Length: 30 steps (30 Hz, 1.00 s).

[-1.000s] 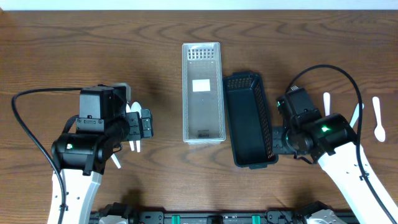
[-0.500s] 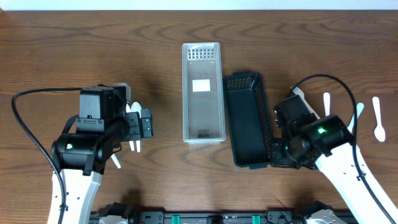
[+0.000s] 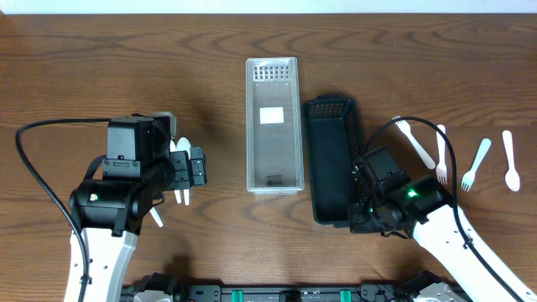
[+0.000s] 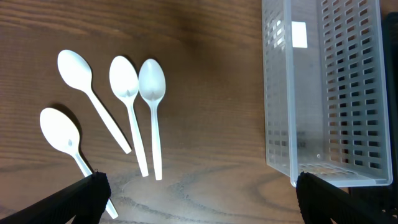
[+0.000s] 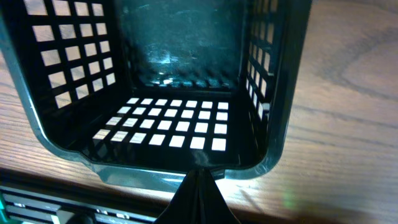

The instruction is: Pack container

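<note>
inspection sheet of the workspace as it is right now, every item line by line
surface: wooden table, no spills seen
job's things: clear basket and black basket side by side at centre, no cutlery in either; four white spoons on the left; four white utensils on the right, some of them forks
clutter: nothing seen
grippers: left gripper jaws wide open near the spoons, holding nothing; right gripper jaws together at the black basket's near rim, holding nothing
cables: left cable loops beside the left arm; right cable arches over the right arm, crossing the forks
surroundings: pale strip beyond the far edge
</note>
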### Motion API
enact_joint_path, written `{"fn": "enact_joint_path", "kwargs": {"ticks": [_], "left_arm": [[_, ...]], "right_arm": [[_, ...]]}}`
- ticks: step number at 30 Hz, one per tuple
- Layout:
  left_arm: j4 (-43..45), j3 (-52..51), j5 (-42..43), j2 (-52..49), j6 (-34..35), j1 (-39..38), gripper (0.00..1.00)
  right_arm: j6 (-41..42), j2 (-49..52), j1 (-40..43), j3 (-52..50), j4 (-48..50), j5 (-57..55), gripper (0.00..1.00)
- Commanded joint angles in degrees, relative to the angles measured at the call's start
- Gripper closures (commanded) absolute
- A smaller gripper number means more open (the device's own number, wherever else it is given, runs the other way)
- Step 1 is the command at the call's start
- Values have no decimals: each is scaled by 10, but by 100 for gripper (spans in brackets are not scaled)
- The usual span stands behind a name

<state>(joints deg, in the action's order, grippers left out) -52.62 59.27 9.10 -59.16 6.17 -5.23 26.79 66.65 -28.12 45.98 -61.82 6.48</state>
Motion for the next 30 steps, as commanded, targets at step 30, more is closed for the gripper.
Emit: {"fn": "enact_joint_path", "kwargs": {"ticks": [30], "left_arm": [[-2,12,7,0,-1,3,2]], "right_arm": [[-118,-46,-10,109,-65,43,99]]}}
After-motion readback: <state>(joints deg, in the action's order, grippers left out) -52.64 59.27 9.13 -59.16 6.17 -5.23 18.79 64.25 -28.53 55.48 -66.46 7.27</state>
